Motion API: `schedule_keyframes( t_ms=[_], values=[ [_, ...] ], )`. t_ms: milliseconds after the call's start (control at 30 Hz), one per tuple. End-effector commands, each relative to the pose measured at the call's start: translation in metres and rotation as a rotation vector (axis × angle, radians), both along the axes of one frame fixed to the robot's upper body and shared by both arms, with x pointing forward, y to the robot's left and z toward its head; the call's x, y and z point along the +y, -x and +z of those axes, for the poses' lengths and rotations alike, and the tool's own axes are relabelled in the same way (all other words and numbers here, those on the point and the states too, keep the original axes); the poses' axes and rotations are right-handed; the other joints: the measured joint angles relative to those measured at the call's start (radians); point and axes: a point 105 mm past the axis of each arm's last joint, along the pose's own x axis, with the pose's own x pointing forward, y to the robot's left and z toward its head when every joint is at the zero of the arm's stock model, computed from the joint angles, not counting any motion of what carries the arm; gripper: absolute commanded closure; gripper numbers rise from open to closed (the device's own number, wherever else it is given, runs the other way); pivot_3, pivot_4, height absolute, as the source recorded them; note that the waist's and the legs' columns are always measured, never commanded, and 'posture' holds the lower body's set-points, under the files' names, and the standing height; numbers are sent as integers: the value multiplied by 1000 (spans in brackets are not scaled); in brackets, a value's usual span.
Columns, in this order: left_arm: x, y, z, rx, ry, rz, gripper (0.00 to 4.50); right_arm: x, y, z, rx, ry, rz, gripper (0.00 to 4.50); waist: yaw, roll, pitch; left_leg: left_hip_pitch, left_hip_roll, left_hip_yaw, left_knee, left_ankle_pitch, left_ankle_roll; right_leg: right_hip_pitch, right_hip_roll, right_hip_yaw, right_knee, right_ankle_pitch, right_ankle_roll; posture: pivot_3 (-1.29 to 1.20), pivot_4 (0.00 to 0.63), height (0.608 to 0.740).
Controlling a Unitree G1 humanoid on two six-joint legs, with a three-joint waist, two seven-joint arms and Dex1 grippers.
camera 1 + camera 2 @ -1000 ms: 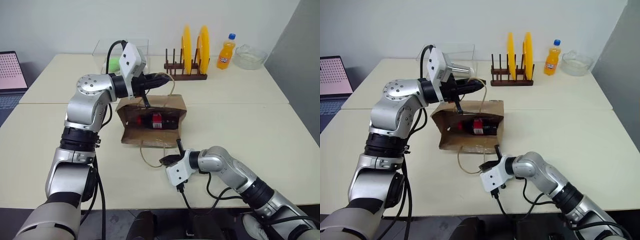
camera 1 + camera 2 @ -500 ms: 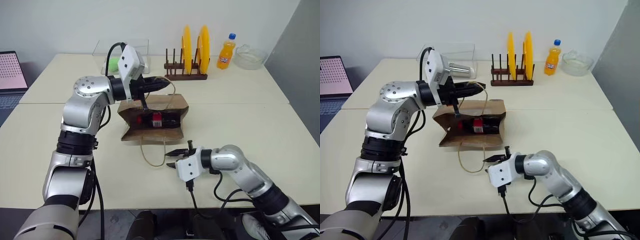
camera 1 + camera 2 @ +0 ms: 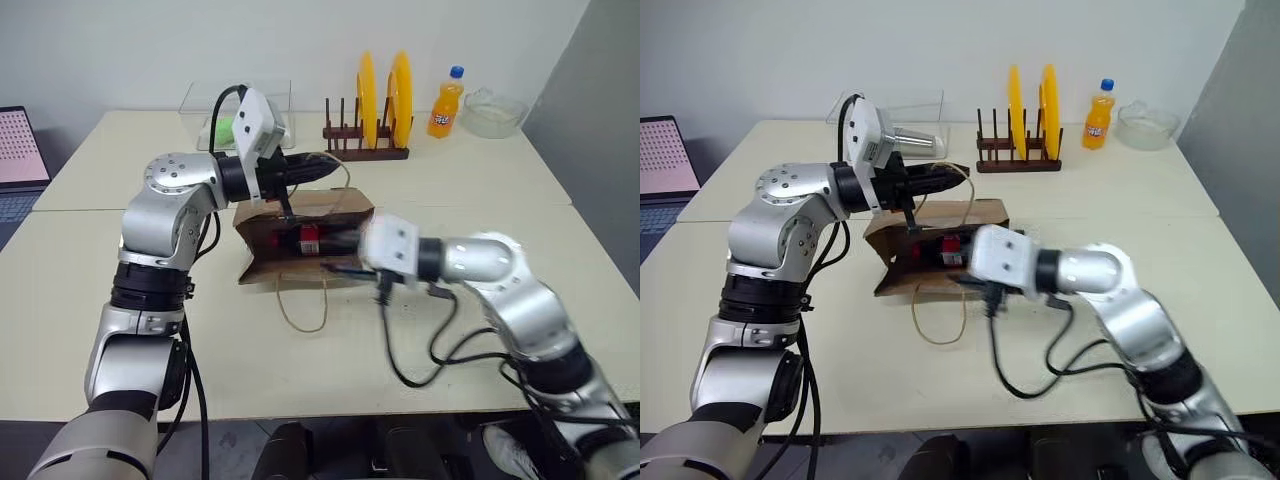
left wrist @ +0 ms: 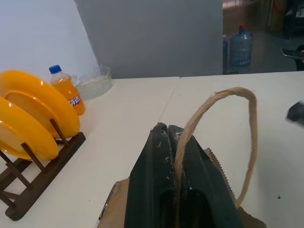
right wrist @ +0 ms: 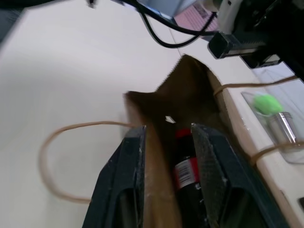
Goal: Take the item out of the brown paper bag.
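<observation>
Where the brown paper bag lies on its side near the middle of the desk, mouth gaping toward six o'clock, with the item lodged inside: dark, glossy, banded with a red label, seen through the opening in the head views and between the black fingers in the right wrist view. Left gripper level above the bag's far edge, clenched on the upper handle, twisted paper loop pinched between its fingertips and arching clear. Right gripper partly spread at the bag's mouth, pointing in toward the item, one finger on either side of the lower paper lip; contact with the item cannot be told. Lower handle slack on the desk at six o'clock of the bag. Plate rack with two yellow plates at twelve o'clock of the bag, orange soda bottle at one o'clock, glass bowl just beyond it, clear box with a green ball at eleven o'clock.
</observation>
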Motion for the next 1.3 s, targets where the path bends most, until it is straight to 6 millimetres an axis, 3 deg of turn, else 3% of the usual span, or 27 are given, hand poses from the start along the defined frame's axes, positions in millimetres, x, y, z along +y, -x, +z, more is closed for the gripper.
schedule_keyframes(
  t_ms=[33, 100, 200, 333, 433, 533, 700, 800, 1300],
  values=[
    [1, 4, 19, -55, 34, -8, 4500, 18, -21, -5, -121, 76, -67, 2957, 1, 0, 0, 0, -1, 0, 0, 0, -1, 0, 0, 0, 0, 0, 0, 0, 150, 740],
    [2, 3, 21, -64, 43, 6, 4500, 33, -29, -13, -168, 109, -82, 2957, 1, 0, 0, -1, -1, 0, 0, 0, -1, 0, -1, 0, -1, 0, 0, 0, 150, 740],
    [4, 2, 22, -65, 45, 13, 4500, 44, -35, -31, -271, 227, -83, 2401, 0, 0, 0, -2, -1, 1, 0, 1, -1, -1, -1, 0, -1, 0, 0, 0, 150, 740],
    [5, 3, 23, -68, 46, 16, 4500, 43, -42, -41, -305, 287, -117, 1040, 0, 0, 0, -2, -1, 1, 0, 0, -1, -1, -1, 0, -1, 0, 0, 0, 150, 740],
    [5, 2, 25, -71, 50, 17, 4500, 46, -49, -34, -372, 278, -159, 24, -1, 0, 0, -2, -1, 1, 0, 0, -1, -1, -1, 0, 0, 0, 0, 0, 150, 740],
    [4, 2, 25, -74, 52, 14, 4500, 43, -58, -34, -381, 296, -206, 24, -3, 0, 0, -1, -1, 1, 0, 0, -1, -1, -1, 0, 0, 0, 0, 0, 150, 740],
    [1, 3, 26, -79, 51, 2, 4500, 25, -71, -59, -370, 481, -231, 24, -2, 0, 0, -2, -1, 1, 0, 0, -1, -1, -1, 0, 0, 0, 0, 0, 150, 740],
    [1, 3, 27, -82, 52, 0, 4500, 17, -78, -63, -373, 539, -246, 24, -2, 0, 0, -2, -1, 1, 0, 0, 0, -1, -1, 0, 0, 0, 0, 0, 150, 740],
    [0, 4, 22, -83, 38, -7, 4500, 13, -105, -86, -354, 657, -286, 24, -5, 0, 0, 0, -1, 1, 0, 0, -1, 0, -1, 1, 0, 0, 0, 0, 150, 740]
  ],
)
